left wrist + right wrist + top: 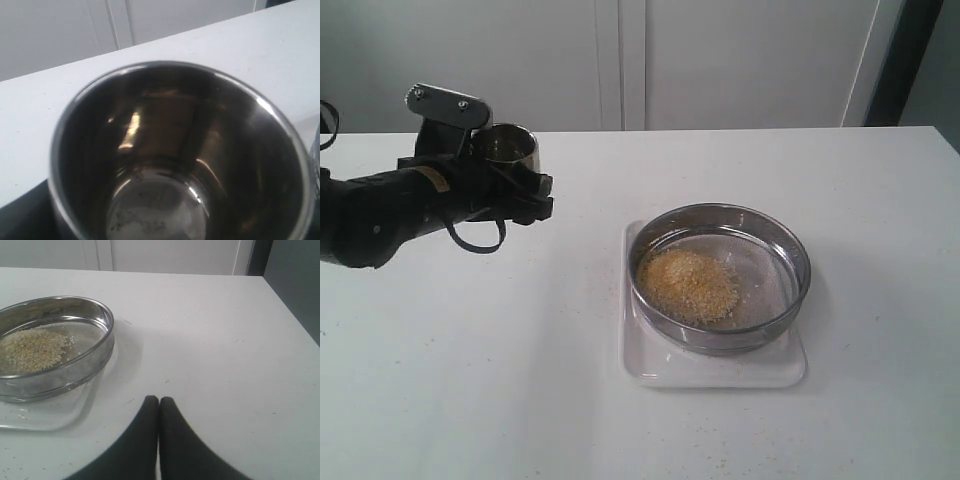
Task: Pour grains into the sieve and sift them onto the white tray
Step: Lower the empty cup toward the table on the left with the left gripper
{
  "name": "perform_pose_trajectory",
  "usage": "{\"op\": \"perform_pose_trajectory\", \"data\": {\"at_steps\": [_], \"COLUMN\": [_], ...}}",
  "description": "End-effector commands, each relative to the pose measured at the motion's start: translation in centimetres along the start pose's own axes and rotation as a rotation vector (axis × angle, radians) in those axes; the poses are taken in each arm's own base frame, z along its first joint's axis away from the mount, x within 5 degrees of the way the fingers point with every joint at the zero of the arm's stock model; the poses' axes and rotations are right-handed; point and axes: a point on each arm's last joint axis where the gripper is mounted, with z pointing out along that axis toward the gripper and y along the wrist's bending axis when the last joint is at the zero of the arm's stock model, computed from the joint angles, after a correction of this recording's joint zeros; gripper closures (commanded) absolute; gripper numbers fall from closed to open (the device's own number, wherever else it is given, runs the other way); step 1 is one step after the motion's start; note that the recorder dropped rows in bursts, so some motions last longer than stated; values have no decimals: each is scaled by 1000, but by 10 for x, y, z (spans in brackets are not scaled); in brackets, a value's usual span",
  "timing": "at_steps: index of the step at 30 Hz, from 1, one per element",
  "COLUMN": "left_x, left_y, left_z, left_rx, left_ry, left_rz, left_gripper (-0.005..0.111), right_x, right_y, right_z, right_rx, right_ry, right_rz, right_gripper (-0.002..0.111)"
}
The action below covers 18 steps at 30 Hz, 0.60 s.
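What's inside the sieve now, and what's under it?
A heap of grains lies in the sieve. The white tray sits under it; anything sifted beneath is covered.

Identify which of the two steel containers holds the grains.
The wide, shallow sieve on the white tray holds the grains; the small steel cup in the left hand looks empty.

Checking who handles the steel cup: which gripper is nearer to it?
Left. The left gripper clasps the steel cup; the right gripper, shut, sits off near the white tray and sieve.
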Motion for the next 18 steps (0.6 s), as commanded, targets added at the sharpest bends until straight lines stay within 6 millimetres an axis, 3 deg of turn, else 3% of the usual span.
{"op": "perform_pose_trajectory", "data": {"at_steps": [1,6,18], "left_x": [0,10,32], "left_y": [6,10,52], "left_z": [-5,5,20], "left_rx": [-56,-93,-222], "left_ry": [-78,-82,-93], "left_rz": [-18,-50,-86], "left_gripper": [107,107,107], "right_x": [1,1,1], "right_y": [0,0,0], "right_z": [0,0,0], "right_rx": [6,6,6], "right_ry": [-11,-11,-11], "right_rz": [-2,-2,-2], "right_gripper": [108,108,108]}}
